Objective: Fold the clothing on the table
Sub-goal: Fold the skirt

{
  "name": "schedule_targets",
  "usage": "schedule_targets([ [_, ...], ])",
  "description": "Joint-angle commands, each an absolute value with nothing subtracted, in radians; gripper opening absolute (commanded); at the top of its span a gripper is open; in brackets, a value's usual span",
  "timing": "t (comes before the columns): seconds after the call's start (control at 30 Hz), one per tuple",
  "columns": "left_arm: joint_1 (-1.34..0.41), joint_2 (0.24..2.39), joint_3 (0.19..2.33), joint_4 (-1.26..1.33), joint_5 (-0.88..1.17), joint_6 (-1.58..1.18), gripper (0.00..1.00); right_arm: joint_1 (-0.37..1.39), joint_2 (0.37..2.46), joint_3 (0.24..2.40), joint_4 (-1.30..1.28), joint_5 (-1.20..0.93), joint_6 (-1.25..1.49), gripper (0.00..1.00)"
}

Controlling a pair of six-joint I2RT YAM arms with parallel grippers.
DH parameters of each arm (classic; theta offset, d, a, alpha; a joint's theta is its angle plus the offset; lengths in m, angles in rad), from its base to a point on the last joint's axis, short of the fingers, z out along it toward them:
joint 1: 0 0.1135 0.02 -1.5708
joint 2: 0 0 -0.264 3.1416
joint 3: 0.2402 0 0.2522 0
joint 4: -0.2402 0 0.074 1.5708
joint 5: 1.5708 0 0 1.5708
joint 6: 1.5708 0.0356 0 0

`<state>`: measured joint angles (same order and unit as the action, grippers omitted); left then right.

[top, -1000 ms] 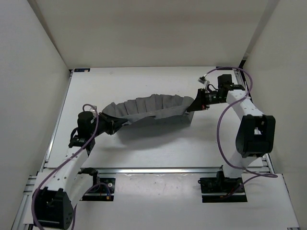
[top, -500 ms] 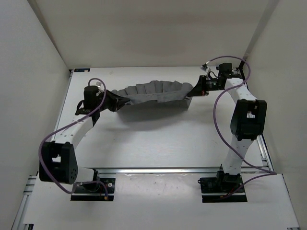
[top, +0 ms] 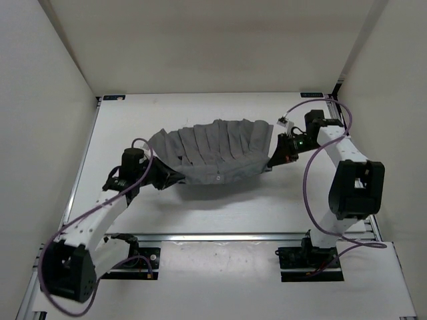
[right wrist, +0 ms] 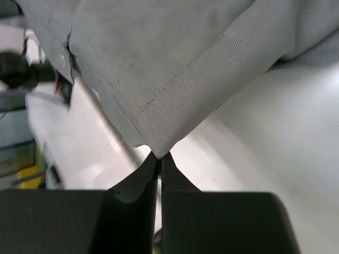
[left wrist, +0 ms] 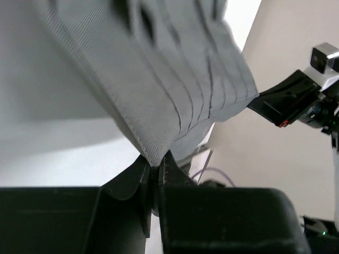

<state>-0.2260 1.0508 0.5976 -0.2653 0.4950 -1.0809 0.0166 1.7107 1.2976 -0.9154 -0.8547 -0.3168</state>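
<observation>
**Item:** clothing [top: 212, 150], grey, pleated.
**Location:** centre of the overhead frame, over the bench [top: 227, 217], slung between two end effectors.
**Change:** half a second ago it hung higher in the frame, bunched into a narrow band. It now sits lower and fans out wide. The left arm has moved a little lower in the frame.
**Grips:** the left end effector [left wrist: 155, 164] pinches one corner of the cloth. The right end effector [right wrist: 159, 156], pressed together, pinches the opposite corner.
**Obscured:** whether the sagging middle touches the bench cannot be told.
**Orientation:** long axis runs left to right. The pleats run top to bottom, and the lower hem bows toward the frame's bottom.
</observation>
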Motion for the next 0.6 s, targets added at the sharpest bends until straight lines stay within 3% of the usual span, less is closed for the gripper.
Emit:
schedule_targets([
  [0.0, -0.248, 0.866, 0.639, -0.467, 0.428, -1.049, 0.00, -0.044, 1.619, 1.226, -1.175, -0.876, -0.468, 0.00],
  [0.1, -0.258, 0.799, 0.739, -0.723, 0.436, -1.008, 0.00, -0.124, 1.470, 1.148, -1.218, -0.879, -0.485, 0.00],
  [0.23, -0.284, 0.820, 0.824, -0.802, 0.500, -0.915, 0.00, -0.026, 1.323, 1.130, -1.171, -0.752, -0.473, 0.00],
  [0.33, -0.206, 0.912, 0.815, -0.714, 0.578, -0.891, 0.00, 0.052, 1.362, 1.195, -1.036, -0.739, -0.382, 0.00],
  [0.43, -0.132, 1.016, 0.746, -0.449, 0.621, -0.997, 0.00, 0.052, 1.551, 1.334, -0.924, -0.788, -0.253, 0.00],
  [0.47, -0.112, 1.041, 0.730, -0.326, 0.639, -1.032, 0.11, 0.049, 1.628, 1.365, -0.878, -0.819, -0.192, 0.00],
  [0.5, -0.106, 1.110, 0.694, -0.251, 0.647, -1.038, 0.21, 0.048, 1.659, 1.397, -0.852, -0.815, -0.205, 0.10],
  [0.53, -0.086, 1.176, 0.665, -0.229, 0.646, -1.019, 0.67, 0.069, 1.714, 1.411, -0.845, -0.781, -0.213, 0.69],
  [0.57, -0.074, 1.205, 0.658, -0.224, 0.635, -0.984, 0.90, 0.084, 1.761, 1.440, -0.860, -0.688, -0.248, 0.91],
])
